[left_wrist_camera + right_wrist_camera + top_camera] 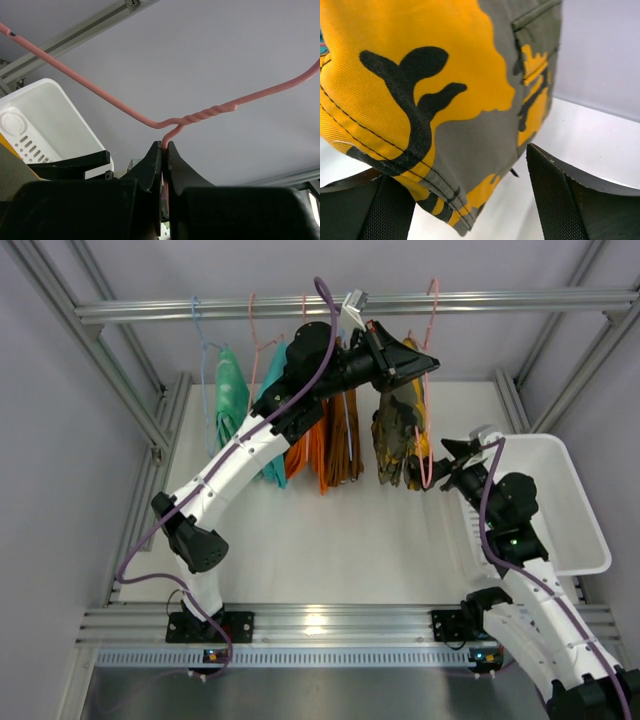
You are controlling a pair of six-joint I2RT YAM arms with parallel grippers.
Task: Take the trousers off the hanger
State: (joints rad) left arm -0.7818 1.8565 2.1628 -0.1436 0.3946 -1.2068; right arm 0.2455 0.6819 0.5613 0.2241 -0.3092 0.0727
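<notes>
The yellow-and-dark patterned trousers hang folded over a pink wire hanger below the rail. My left gripper is shut on the hanger's neck; the left wrist view shows the pink wire pinched between the closed jaws. My right gripper is open beside the lower part of the trousers. In the right wrist view the hem of the trousers hangs between the spread fingers, touching neither pad that I can see.
Green, teal, orange and brown trousers hang on other hangers from the metal rail. A white bin stands on the table at the right, behind my right arm.
</notes>
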